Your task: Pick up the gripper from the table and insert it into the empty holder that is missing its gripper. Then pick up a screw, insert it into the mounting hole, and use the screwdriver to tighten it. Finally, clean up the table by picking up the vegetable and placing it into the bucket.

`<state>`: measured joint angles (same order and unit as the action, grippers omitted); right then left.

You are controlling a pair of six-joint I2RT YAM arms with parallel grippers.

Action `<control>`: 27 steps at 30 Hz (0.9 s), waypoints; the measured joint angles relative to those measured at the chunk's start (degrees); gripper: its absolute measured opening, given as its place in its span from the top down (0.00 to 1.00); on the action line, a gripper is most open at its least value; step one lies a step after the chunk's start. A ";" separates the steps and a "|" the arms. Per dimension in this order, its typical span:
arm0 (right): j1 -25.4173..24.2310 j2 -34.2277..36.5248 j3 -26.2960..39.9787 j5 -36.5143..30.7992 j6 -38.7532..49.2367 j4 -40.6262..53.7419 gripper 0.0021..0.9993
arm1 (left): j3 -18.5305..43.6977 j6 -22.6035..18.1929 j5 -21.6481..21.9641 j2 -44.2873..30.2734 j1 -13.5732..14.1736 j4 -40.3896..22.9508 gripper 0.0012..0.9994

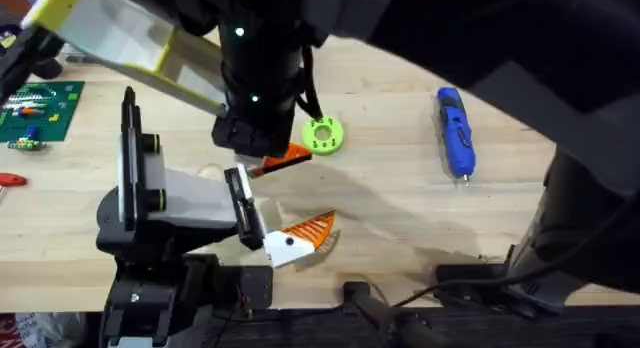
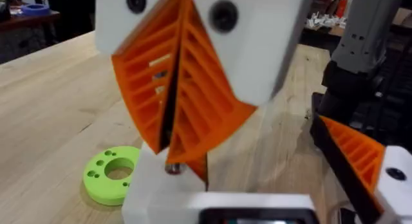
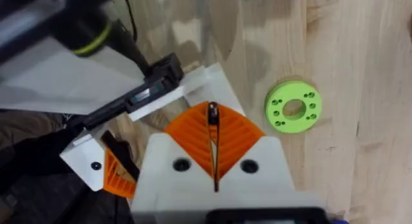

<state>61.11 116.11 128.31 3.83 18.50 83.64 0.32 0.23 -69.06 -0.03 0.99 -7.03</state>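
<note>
Pale wooden table [image 1: 400, 218], blue screwdriver [image 1: 455, 130], lime ring disc [image 1: 323, 134], circuit board [image 1: 38, 110]

Right hand [image 3: 213, 130] pads pressed together on small dark screw, above holder [image 3: 138, 98]; green ring disc [image 3: 293, 107] nearby.

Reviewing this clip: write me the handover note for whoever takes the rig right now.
Left pincer: shut, low over the table beside the green ring disc.
Right pincer: shut, above the holder; a thin dark piece sits at its tips, possibly a screw.
The gripper sits at the holder's end plate. The blue screwdriver lies untouched on the table's right side.
Done: gripper apparently inserted.
Left: insert the screw, tighten it, put the vegetable into the bucket.
</note>
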 joint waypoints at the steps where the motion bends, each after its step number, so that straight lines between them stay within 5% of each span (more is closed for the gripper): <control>1: -0.15 0.00 0.00 0.05 0.00 0.00 1.00 | 0.00 0.00 0.00 0.00 0.00 0.00 0.01; 27: -0.38 0.00 0.00 0.64 0.00 -0.43 1.00 | 0.00 0.00 0.00 0.00 0.00 0.00 0.01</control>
<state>60.73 116.11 128.31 4.47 18.50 83.20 0.32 0.23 -69.06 -0.03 0.99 -7.03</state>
